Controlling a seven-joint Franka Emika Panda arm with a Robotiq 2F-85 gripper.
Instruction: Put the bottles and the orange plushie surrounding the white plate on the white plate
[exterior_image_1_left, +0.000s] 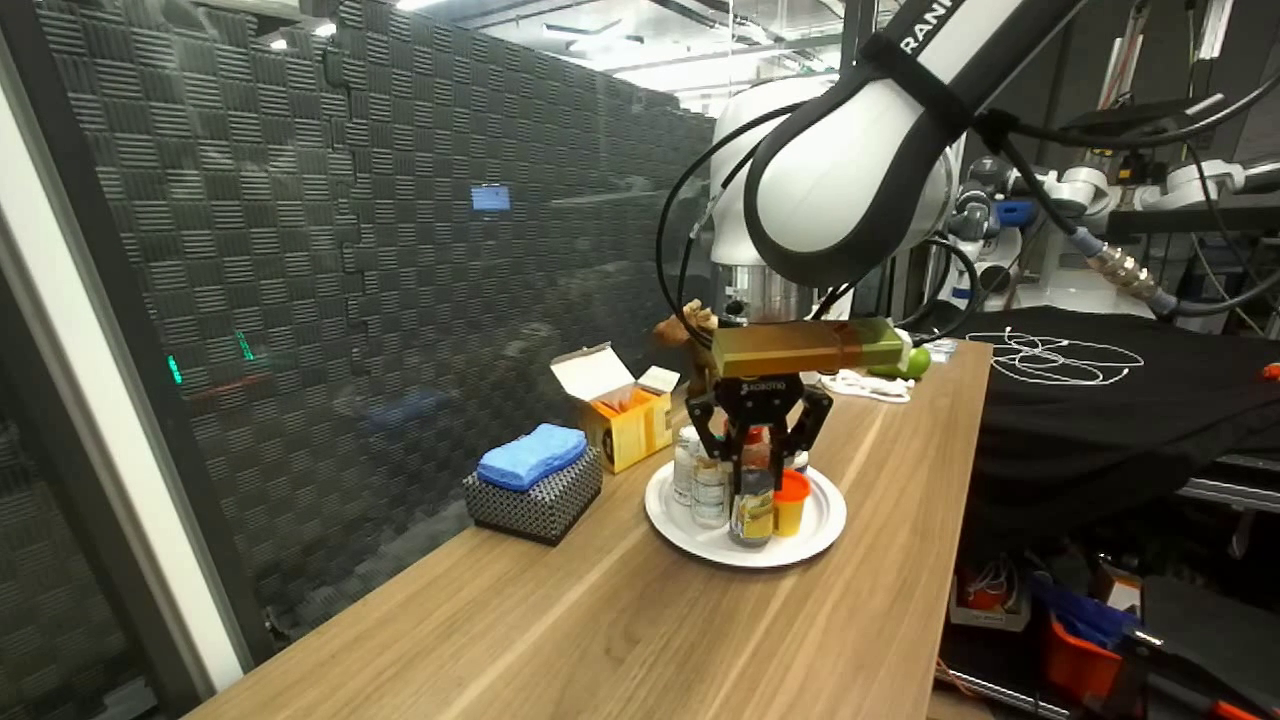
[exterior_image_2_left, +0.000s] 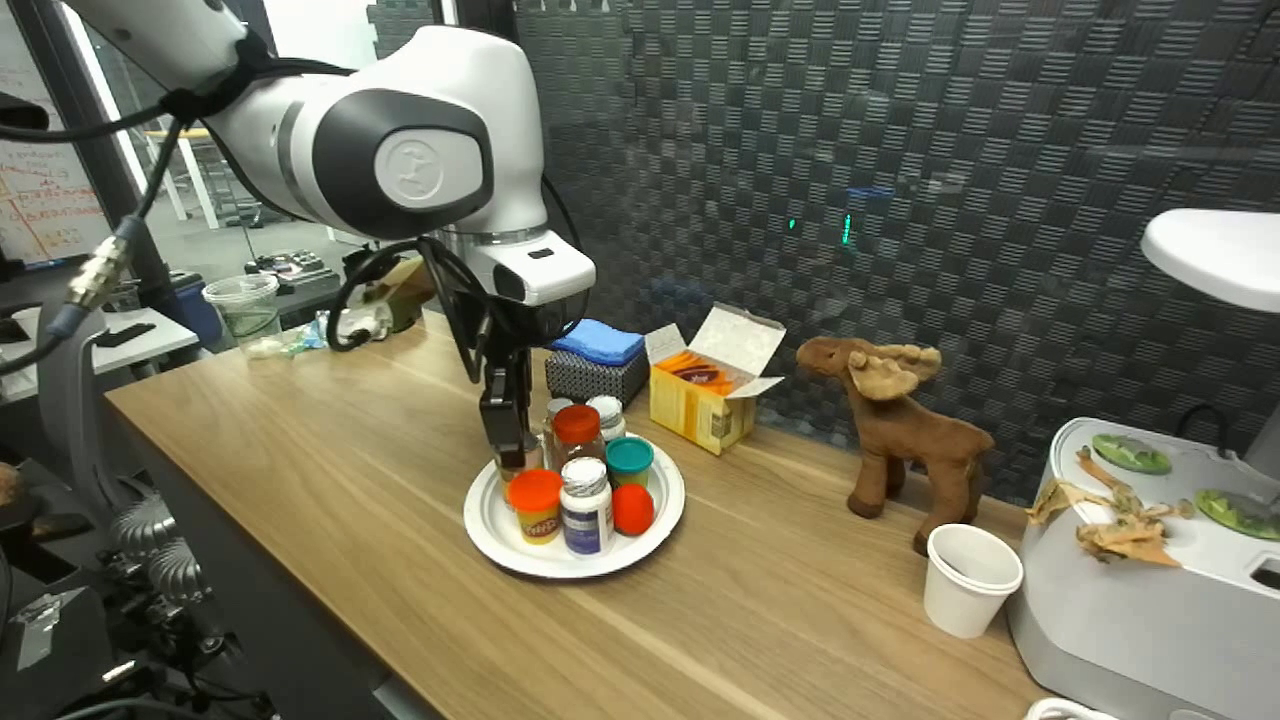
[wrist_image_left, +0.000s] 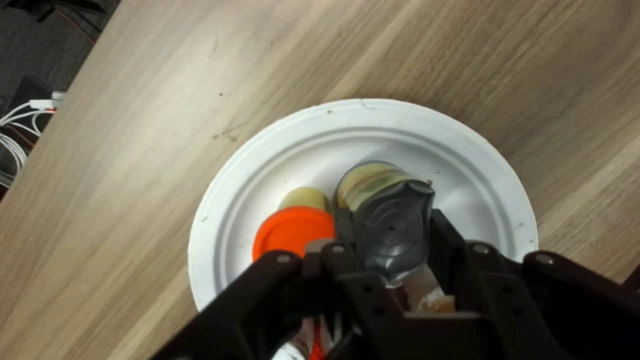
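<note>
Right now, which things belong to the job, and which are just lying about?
Part of the job: white plate, orange plushie, white-capped bottles, red-capped jar, orange-lidded tub, teal-lidded tub, grey-topped jar.

Just lying about: brown plush moose, yellow carton, blue cloth, patterned box, white cup.

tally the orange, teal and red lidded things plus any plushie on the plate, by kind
Tubs: 2, orange-lid tub and teal-lid tub
Jars: 1, red-lid jar
Plushies: 1, orange plushie
Total: 4

Gripper vert., dn (mid-grip)
</note>
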